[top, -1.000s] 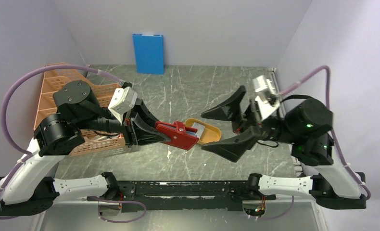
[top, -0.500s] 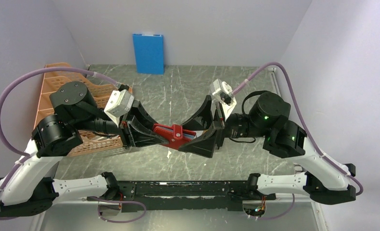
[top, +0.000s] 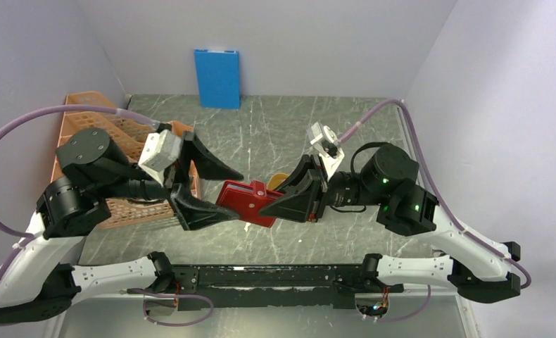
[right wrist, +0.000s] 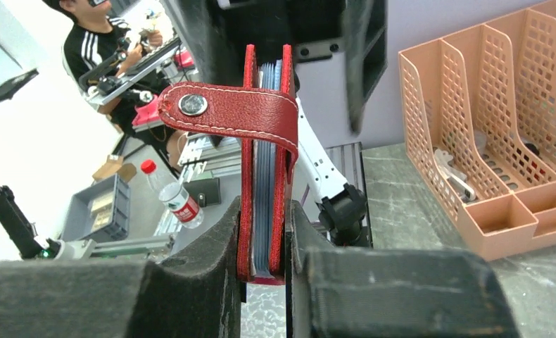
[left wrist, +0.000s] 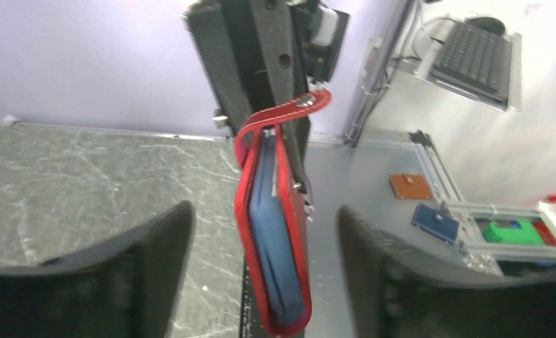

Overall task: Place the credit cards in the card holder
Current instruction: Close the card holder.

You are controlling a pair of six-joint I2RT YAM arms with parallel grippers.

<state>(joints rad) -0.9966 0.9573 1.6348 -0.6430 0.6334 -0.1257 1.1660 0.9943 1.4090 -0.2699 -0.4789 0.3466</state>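
Dark-red leather wallet [right wrist: 264, 162]: right gripper [right wrist: 264, 262] is pinching its flat faces.
Likely light, pliant; left gripper [left wrist: 264, 215] is gaping at 9 o'clock.

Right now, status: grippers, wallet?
Right gripper shut on red wallet, blue cards inside. Left gripper open, straddling it, not touching. Nothing blocking seen.

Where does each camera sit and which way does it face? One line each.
Top external: above and behind the bases, looking down at the table; both arms show.
Left wrist: on the left arm, facing right; the open left claw straddles the card holder.
Right wrist: on the right arm, facing left toward the file rack; the right claw pinches the card holder.
Shared: both wrist views show the card holder edge-on, blue cards inside.
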